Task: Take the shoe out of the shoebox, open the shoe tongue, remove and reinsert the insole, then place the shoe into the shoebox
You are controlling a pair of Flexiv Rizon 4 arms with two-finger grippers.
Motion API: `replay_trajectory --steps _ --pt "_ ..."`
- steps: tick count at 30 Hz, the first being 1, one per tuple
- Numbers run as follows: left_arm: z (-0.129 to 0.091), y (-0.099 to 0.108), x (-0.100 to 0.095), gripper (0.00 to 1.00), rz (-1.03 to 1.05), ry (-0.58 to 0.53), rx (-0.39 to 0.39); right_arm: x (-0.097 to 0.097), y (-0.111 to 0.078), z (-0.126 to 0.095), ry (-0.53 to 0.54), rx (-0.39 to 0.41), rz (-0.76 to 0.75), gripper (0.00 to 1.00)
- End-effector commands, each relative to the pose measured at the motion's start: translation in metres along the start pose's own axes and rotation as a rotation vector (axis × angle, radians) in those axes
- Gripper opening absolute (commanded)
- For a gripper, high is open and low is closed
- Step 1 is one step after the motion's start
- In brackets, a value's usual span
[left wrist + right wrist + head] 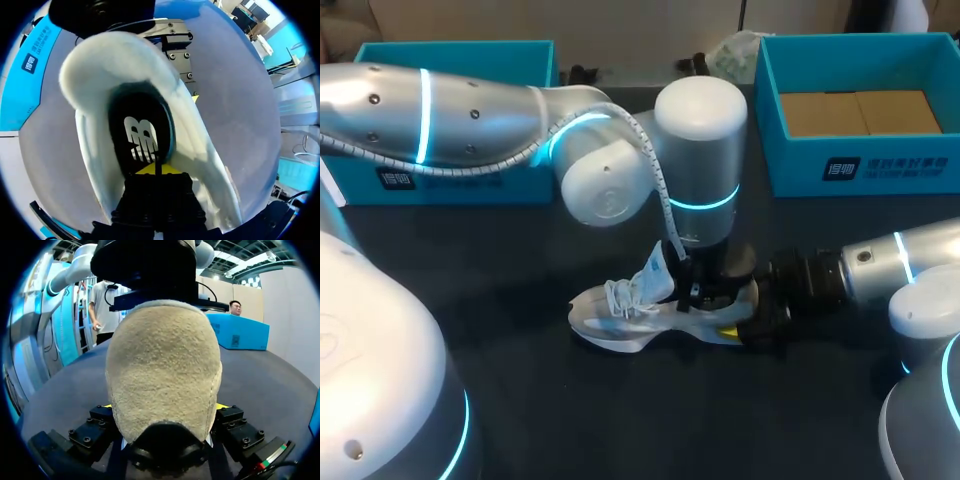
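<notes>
The white shoe (pixel 620 315) lies on its sole in the middle of the dark table (pixel 620 430), out of any box, toe pointing toward the left arm's side and heel toward the right arm's. Its tongue (pixel 656 272) stands up above the laces (pixel 620 298). Looking straight down into the opening from the left wrist, the black insole (pixel 142 130) with its white mark lies flat inside the shoe. The left gripper (pixel 700 298) hangs upright over the heel opening. Its yellow tips are drawn narrow, almost together, by the tongue at the front of the opening, and they look pinched on its edge. The right gripper (pixel 164 407) comes in low and level from behind the shoe. Its fingers are spread wide enough to take the heel, with one yellow tip pressed against each side of the fuzzy heel back, so it is clamped on the shoe. The two grippers sit close together. Farther back, well apart from the shoe, an open blue shoebox (pixel 790 150) with brown cardboard in its bottom stands at the far right of the table. A second blue box (pixel 460 55) stands at the far left, partly hidden behind the left arm.
</notes>
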State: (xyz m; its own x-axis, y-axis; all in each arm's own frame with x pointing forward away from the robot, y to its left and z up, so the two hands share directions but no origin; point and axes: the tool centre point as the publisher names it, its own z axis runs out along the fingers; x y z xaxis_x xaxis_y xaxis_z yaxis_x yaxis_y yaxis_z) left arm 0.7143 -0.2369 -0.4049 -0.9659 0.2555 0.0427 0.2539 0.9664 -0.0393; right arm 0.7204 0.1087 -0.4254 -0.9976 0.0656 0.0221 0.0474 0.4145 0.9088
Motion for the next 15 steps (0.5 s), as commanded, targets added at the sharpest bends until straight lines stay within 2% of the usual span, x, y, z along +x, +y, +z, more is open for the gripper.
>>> replay_trajectory --steps 1,15 --pt "-0.013 0.011 0.0 0.0 -0.003 -0.006 0.014 -0.001 -0.001 0.003 0.0 0.004 0.001 0.0" --pt "-0.036 0.018 0.002 0.0 -0.012 0.031 0.036 -0.001 -0.001 0.003 0.0 0.004 0.001 0.0"
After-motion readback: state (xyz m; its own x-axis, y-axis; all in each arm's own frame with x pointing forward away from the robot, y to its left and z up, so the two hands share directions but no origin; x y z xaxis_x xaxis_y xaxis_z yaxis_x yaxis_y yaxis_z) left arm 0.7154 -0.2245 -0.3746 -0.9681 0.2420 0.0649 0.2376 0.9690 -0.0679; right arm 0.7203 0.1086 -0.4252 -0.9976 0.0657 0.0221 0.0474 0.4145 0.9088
